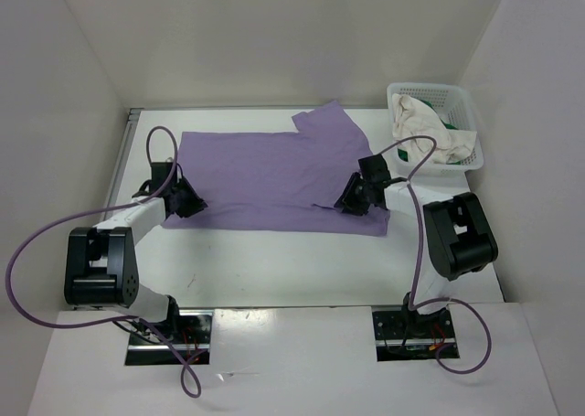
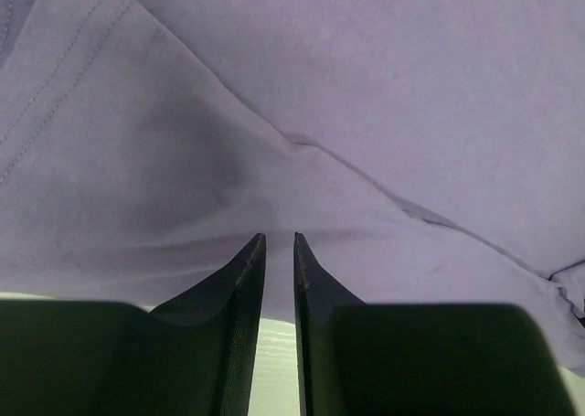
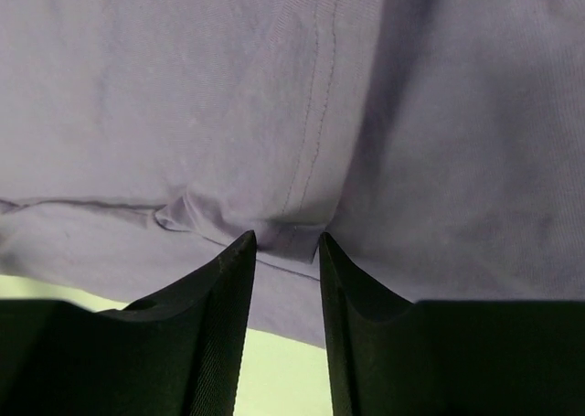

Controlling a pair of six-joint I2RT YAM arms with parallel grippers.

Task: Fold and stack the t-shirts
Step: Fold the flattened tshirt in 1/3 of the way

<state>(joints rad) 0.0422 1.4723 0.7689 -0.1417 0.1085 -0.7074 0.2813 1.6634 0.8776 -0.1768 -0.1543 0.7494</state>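
Observation:
The lavender-purple t-shirt (image 1: 274, 174) lies spread across the middle of the table, with one sleeve flipped up at the far right. My left gripper (image 1: 187, 201) is at its near left edge, jaws almost together with the cloth (image 2: 274, 160) below the fingertips (image 2: 253, 251). My right gripper (image 1: 352, 201) is at the near right edge, jaws part open at a bunched hem fold (image 3: 288, 236). The cream-white t-shirt (image 1: 430, 128) and a bit of the bright green one (image 1: 451, 122) sit crumpled in the basket.
The white lattice basket (image 1: 430, 93) stands at the far right corner. White walls enclose the table on three sides. Bare table (image 1: 274, 261) lies between the shirt and the arm bases.

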